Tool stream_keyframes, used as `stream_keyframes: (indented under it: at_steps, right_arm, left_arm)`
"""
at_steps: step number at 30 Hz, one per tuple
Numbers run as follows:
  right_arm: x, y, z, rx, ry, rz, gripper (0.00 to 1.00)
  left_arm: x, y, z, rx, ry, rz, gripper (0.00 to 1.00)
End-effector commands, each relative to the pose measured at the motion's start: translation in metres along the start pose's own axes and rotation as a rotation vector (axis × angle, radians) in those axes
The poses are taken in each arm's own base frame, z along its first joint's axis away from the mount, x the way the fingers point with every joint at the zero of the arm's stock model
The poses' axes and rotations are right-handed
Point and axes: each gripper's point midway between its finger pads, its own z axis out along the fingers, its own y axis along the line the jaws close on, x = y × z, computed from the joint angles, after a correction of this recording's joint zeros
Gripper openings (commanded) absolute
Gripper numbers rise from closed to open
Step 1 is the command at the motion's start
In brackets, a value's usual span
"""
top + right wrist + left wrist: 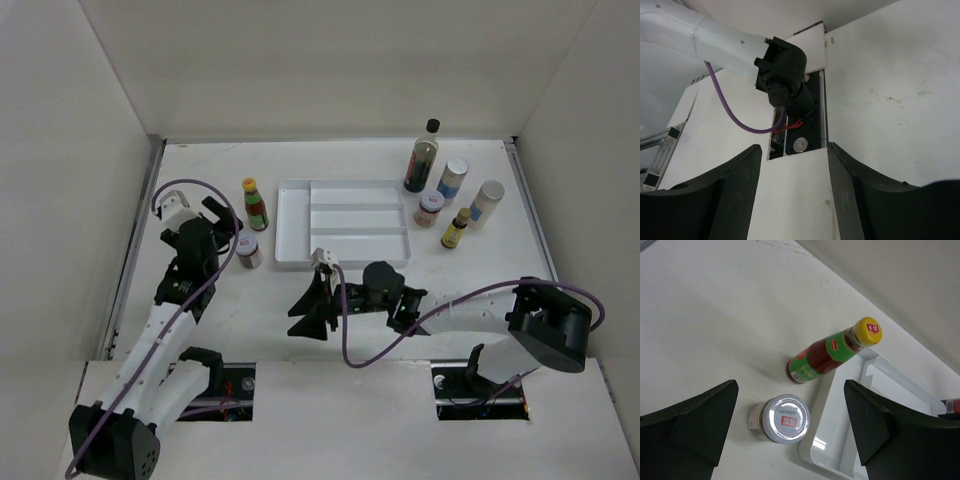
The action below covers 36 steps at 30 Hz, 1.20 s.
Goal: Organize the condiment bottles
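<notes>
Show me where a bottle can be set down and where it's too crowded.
Every compartment of the white tray is bare. So is the table strip behind it, between the red sauce bottle and the tall dark bottle. Crowded: five bottles cluster right of the tray; the short jar and left gripper crowd its left side.

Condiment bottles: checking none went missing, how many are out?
7. Left of the tray: red sauce bottle, silver-lidded jar. Right of it: tall dark bottle, blue-labelled shaker, white shaker, short jar, small yellow-capped bottle. None appears hidden.
</notes>
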Motion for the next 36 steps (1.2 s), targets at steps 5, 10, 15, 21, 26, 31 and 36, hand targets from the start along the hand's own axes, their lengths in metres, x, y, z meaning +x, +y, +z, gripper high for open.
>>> stream_keyframes:
  at_steps: [5, 10, 15, 21, 26, 31, 36]
  right_arm:
    - [-0.037, -0.008, 0.003, 0.041, -0.118, -0.033, 0.38]
    - [-0.043, -0.028, -0.002, 0.107, -0.145, -0.007, 0.2]
    - [-0.042, -0.032, -0.001, 0.116, -0.148, -0.006, 0.51]
    - [-0.044, -0.033, -0.002, 0.121, -0.16, -0.005, 0.68]
    - [-0.044, -0.033, -0.003, 0.12, -0.164, -0.006, 0.68]
    - [-0.046, -0.034, -0.003, 0.121, -0.17, -0.002, 0.68]
    - [-0.045, -0.034, -0.004, 0.122, -0.172, 0.0, 0.68]
  left_arm:
    - [-0.037, -0.046, -0.007, 0.096, -0.117, 0.054, 0.88]
    - [-0.025, -0.078, -0.004, 0.141, -0.086, 0.175, 0.88]
    - [-0.007, -0.096, 0.016, 0.124, -0.07, 0.272, 0.88]
    - [-0.003, -0.102, 0.05, 0.061, -0.053, 0.312, 0.83]
    - [0.0, -0.102, 0.072, 0.034, -0.045, 0.33, 0.77]
    - [0.005, -0.101, 0.09, 0.015, -0.044, 0.362, 0.72]
    - [0.007, -0.101, 0.1, 0.004, -0.043, 0.368, 0.66]
